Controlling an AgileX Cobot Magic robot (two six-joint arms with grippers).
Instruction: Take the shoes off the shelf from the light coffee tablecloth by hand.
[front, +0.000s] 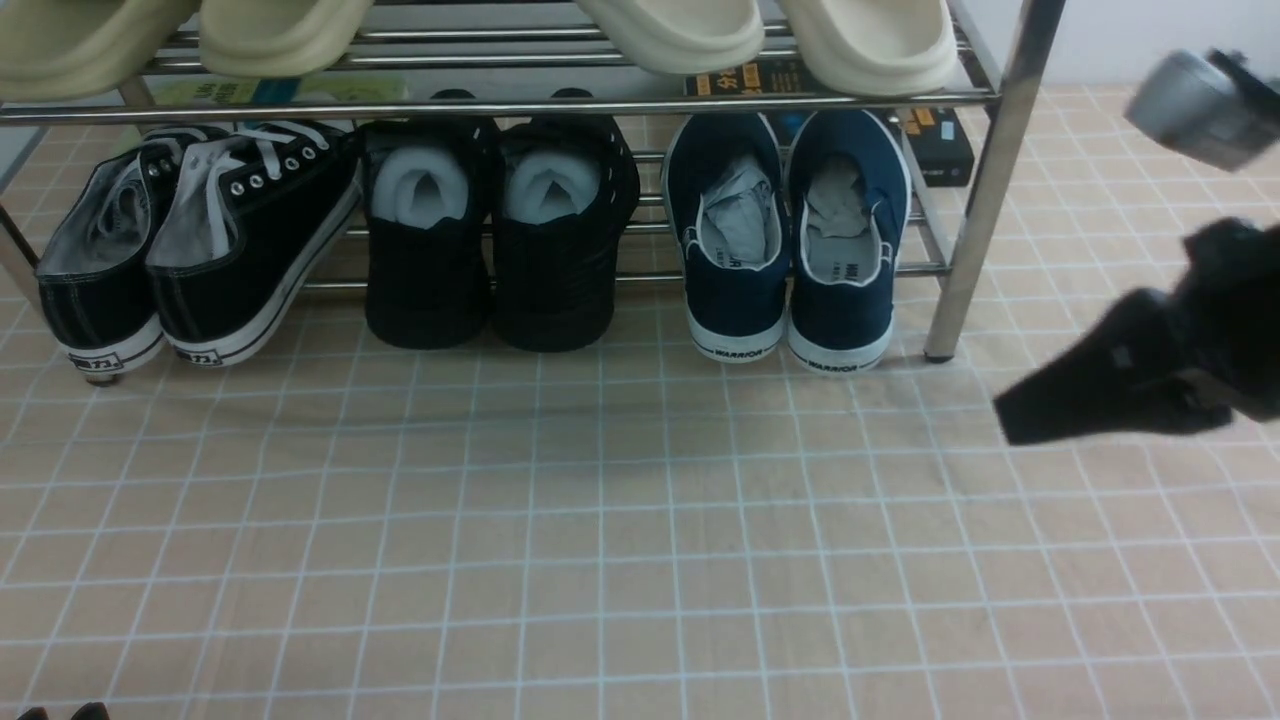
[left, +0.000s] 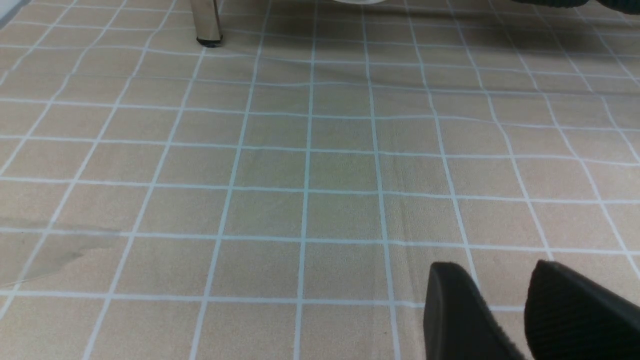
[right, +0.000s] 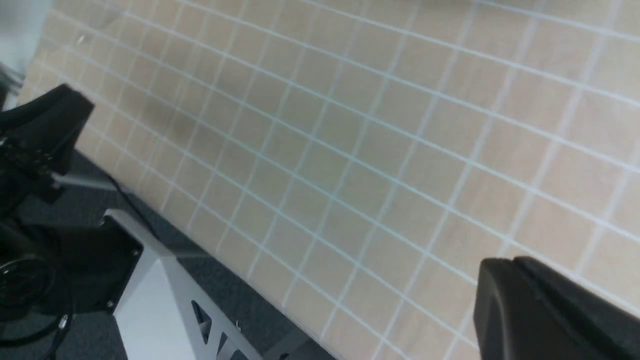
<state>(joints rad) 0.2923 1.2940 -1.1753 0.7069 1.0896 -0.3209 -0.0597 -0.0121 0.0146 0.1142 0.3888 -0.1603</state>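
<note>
The navy-blue slip-on shoes (front: 790, 240) stand side by side, heels toward me, at the right end of the lower tier of the chrome shelf (front: 985, 180). The shelf stands on the light coffee tablecloth (front: 600, 520). My right gripper (front: 1005, 420) hangs above the cloth, right of the shelf's front leg and apart from the shoes; it is blurred. In the right wrist view it (right: 495, 267) shows its fingers pressed together and empty. My left gripper (front: 60, 712) is low at the near left; in the left wrist view it (left: 494, 265) is open over bare cloth.
Black lace-up sneakers (front: 190, 250) and all-black shoes stuffed with paper (front: 500, 240) share the lower tier. Cream slippers (front: 680, 30) sit on the upper tier. A black box (front: 940, 145) lies behind the rack. The left wrist view shows a shelf leg (left: 207, 22).
</note>
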